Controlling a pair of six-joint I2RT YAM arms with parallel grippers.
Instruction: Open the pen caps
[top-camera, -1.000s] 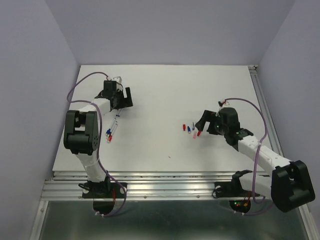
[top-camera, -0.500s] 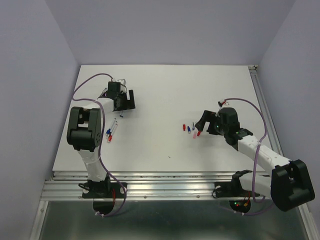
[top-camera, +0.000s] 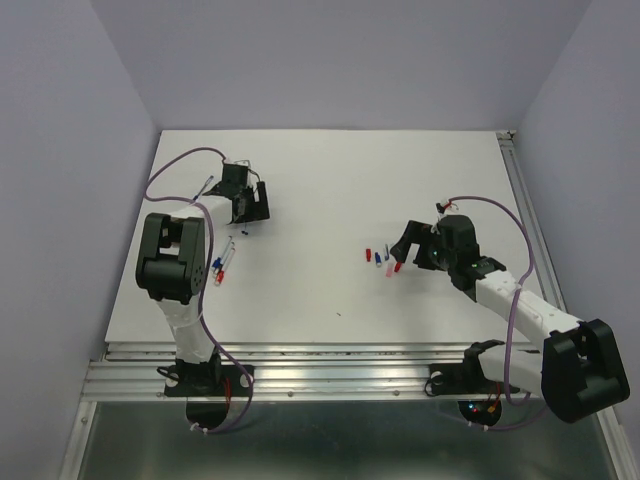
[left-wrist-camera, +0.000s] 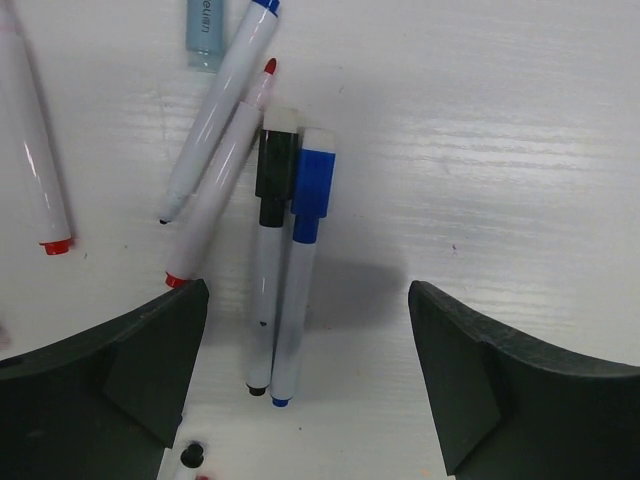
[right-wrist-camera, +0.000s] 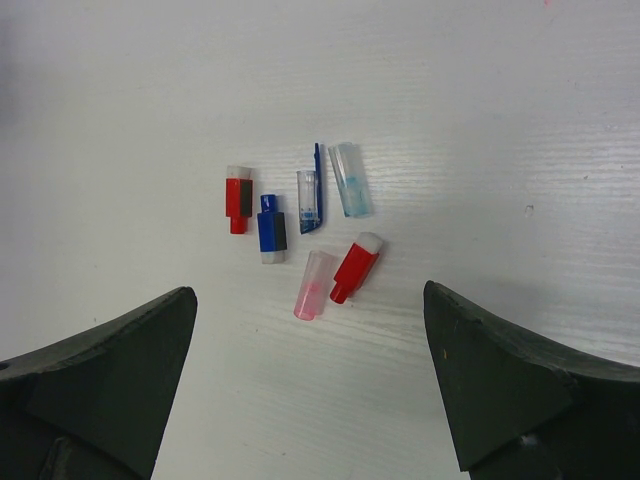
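Observation:
Two capped pens lie side by side under my left gripper (left-wrist-camera: 310, 385), one with a black cap (left-wrist-camera: 273, 172), one with a blue cap (left-wrist-camera: 316, 184). Their barrels run between the open fingers, nearer the left one. Uncapped pens (left-wrist-camera: 222, 205) lie to their left, and a light blue cap (left-wrist-camera: 203, 35) rests at the top edge. Loose pen caps sit ahead of my open, empty right gripper (right-wrist-camera: 310, 385): red (right-wrist-camera: 238, 197), blue (right-wrist-camera: 271, 228), clear light blue (right-wrist-camera: 351, 180), pink (right-wrist-camera: 314, 285) and another red (right-wrist-camera: 356, 266). From above, the left gripper (top-camera: 252, 208) hovers just beyond the pens (top-camera: 224, 262).
The white table (top-camera: 330, 190) has side walls and a metal rail (top-camera: 300, 365) along the near edge. The cap cluster (top-camera: 381, 259) lies right of centre, just left of the right gripper (top-camera: 405, 250). The black end of another pen shows by the left finger.
My left arm has swung its wrist a little to the right and its jaws have narrowed slightly. The right arm, caps and pens stay where they were.

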